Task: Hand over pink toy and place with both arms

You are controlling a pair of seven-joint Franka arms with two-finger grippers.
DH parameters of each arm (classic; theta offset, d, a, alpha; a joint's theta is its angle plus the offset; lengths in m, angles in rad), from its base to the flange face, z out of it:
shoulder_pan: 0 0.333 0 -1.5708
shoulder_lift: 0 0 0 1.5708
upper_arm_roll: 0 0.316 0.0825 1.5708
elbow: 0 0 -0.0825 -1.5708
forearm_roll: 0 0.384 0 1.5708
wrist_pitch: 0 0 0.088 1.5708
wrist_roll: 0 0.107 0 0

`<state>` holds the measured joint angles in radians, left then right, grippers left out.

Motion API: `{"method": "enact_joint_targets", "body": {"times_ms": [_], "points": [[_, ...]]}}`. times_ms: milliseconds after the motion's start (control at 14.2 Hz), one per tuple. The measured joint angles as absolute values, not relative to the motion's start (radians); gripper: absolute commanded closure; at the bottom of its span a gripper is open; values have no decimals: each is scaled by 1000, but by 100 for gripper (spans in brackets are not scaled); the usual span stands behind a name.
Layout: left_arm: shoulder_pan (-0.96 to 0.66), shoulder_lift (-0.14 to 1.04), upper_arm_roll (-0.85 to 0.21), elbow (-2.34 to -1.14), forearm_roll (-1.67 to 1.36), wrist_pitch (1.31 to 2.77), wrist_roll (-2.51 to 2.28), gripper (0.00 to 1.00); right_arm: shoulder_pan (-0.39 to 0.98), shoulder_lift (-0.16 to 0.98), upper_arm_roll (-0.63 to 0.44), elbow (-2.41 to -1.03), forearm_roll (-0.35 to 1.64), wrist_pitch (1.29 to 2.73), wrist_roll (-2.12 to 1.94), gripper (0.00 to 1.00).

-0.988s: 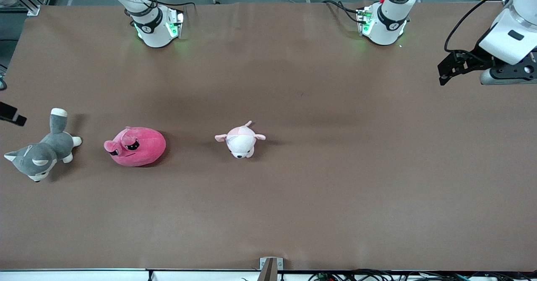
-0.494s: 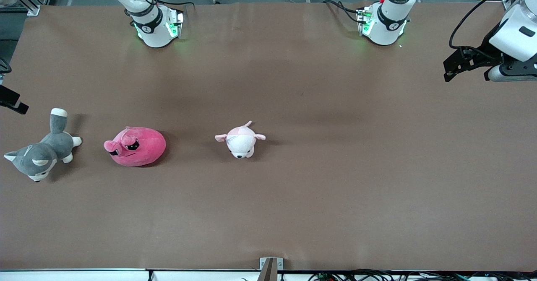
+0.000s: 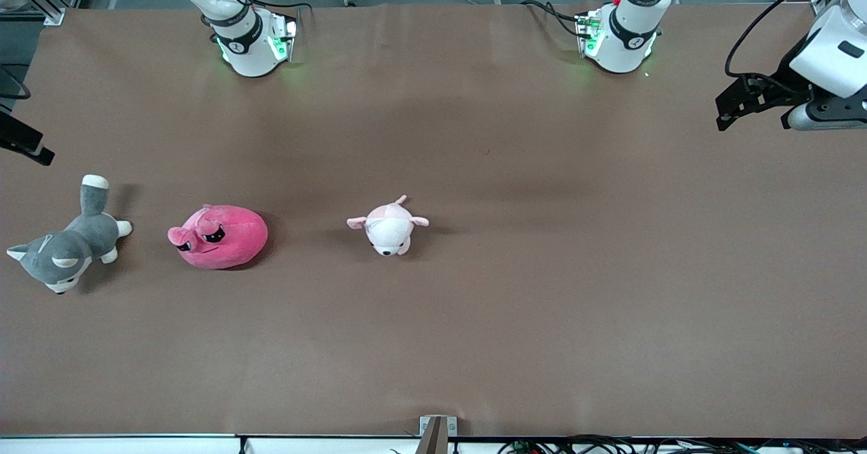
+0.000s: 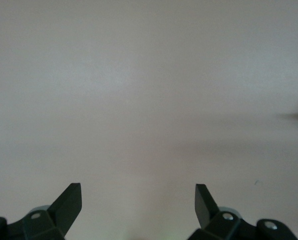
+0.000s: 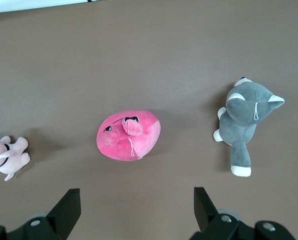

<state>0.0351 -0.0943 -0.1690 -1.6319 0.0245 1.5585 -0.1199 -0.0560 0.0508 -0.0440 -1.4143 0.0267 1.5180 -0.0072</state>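
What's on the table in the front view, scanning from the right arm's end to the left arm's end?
right gripper → grey-and-white plush dog → pink toy → pale pink-and-white plush → left gripper, over bare table.

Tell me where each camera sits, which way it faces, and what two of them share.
Front view: high across the table, facing both bases; the left pincer and three plush toys show.
Left wrist view: looks down at the bare table past its open fingertips.
Right wrist view: above the toys, open right pincer at the edge.
Shared: front and right wrist views both show the pink toy.
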Motion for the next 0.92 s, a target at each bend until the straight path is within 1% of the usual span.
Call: {"method": "enact_joint_targets", "body": {"times_ms": [424,706,918], "points": [[35,-96,-175,-1632,24,1558,-120,0,-49,-39,-42,-1563,16,1635,-41,0],[35,-96,-175,-1628,24,1558,-120,0,-49,-77,-42,-1613,16,1641,-43,0],[35,-96,-175,-1623,24,1558,-120,0,-49,-88,-42,-1623,15,1642,-43,0]]}}
